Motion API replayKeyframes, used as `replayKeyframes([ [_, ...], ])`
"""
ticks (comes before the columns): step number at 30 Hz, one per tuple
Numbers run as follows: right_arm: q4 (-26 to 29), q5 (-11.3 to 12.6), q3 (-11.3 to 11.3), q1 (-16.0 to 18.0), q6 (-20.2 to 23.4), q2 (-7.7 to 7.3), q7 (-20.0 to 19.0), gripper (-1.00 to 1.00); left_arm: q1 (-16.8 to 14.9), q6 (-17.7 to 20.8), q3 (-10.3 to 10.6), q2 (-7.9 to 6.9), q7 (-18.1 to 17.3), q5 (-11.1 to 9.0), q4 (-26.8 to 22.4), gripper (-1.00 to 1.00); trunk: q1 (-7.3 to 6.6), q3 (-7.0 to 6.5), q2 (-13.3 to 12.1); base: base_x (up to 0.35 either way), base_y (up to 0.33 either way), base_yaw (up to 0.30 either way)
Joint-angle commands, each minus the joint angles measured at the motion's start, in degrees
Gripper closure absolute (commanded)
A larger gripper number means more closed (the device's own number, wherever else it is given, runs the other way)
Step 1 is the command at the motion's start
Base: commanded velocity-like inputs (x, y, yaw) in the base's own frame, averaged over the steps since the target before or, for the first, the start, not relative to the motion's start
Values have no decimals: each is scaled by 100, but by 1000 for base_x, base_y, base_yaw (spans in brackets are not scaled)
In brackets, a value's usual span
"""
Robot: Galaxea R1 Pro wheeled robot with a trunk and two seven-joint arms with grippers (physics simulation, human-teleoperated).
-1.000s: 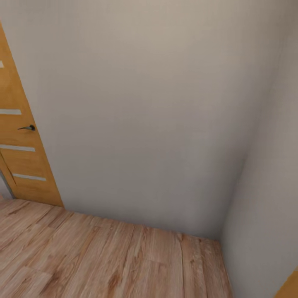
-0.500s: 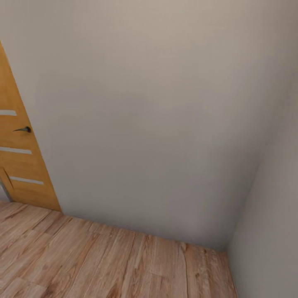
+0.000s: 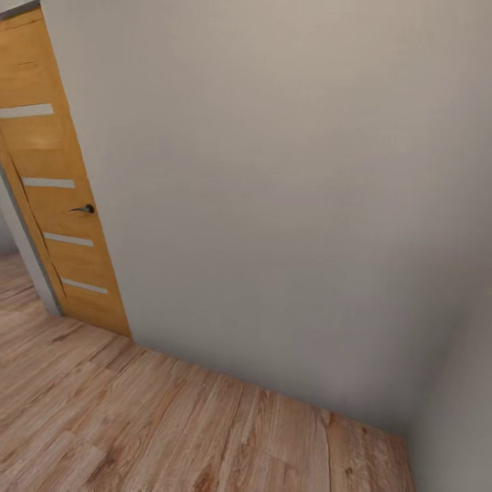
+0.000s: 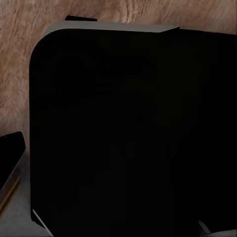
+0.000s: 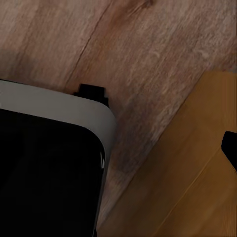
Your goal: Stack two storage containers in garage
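Note:
The storage containers are out of view, and so are the living room and the garage. I face a plain grey wall [image 3: 273, 205] in a hallway with light wood planks [image 3: 137, 424] underfoot. In the left wrist view a dark sliver [image 4: 10, 153] that may be a finger sits at the picture's edge, beside my black base [image 4: 128, 138]. The right wrist view has a similar dark sliver [image 5: 230, 147] over an orange wooden surface [image 5: 197, 187]. Neither view lets me judge the jaws.
An orange door [image 3: 61, 205] with pale stripes and a dark handle [image 3: 83, 209] stands at the left of the wall. A second wall [image 3: 465, 410] meets it in a corner at the right. My base's grey-edged corner [image 5: 44, 177] rests over the planks.
The whole head view has shifted: the camera has turned left, so the orange door sits further into the picture and the right corner has slid toward the edge.

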State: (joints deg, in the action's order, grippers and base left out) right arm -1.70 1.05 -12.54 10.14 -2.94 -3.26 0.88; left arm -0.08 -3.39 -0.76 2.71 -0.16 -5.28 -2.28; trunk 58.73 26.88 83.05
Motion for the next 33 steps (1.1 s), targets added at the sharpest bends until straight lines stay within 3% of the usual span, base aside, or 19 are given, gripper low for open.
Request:
replayKeyframes([
  [1,-17,10,-36,7,-31,4,11,-100,-1,-13,-3,1,-2,-54,0,-100,0,5,3,0,0,269],
  [8,-18,11,-35,6,-31,7,9,-100,1,-13,3,1,-2,-55,0,-100,0,5,3,63,1,269],
  [24,-14,1,-37,6,-32,18,9,-100,-1,-13,5,1,-2,-57,0,-100,0,5,3,267,80,271],
  [33,-14,1,-31,5,-38,10,15,-100,-1,-13,5,1,-2,-55,0,-100,0,5,3,34,4,277],
])
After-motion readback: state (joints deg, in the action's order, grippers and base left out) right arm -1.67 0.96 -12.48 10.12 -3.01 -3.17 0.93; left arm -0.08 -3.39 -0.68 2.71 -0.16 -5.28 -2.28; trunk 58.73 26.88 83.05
